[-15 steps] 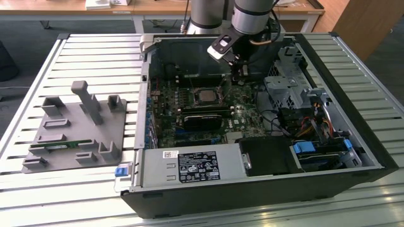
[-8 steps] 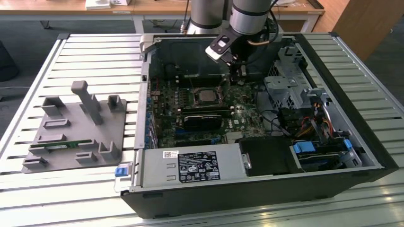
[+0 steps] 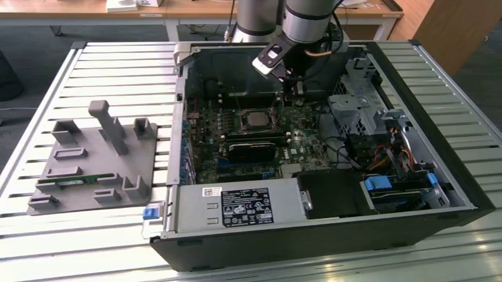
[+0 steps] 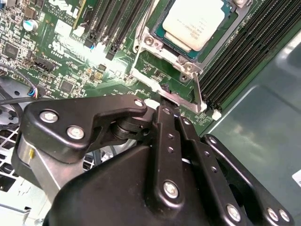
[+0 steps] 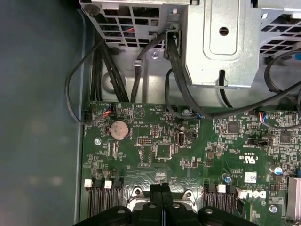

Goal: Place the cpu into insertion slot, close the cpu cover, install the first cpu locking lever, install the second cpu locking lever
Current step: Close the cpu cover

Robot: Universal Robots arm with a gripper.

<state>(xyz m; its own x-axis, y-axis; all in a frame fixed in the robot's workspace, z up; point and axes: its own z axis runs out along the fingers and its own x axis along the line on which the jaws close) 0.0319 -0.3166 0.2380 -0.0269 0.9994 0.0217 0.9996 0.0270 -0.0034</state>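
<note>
The cpu, a pale square chip, lies in the insertion slot on the green board of the open computer case. The silvery cpu cover lies flat around it as a frame. My gripper hangs at the slot's edge nearer the exterior view's right, its black fingers shut together. Their tips meet at the end of a thin metal locking lever beside the slot. Whether they pinch it I cannot tell.
A metal drive cage with cables stands close to the gripper at the exterior view's right. Long black memory slots flank the slot. A black finned block, a power supply and a grey fixture lie further off.
</note>
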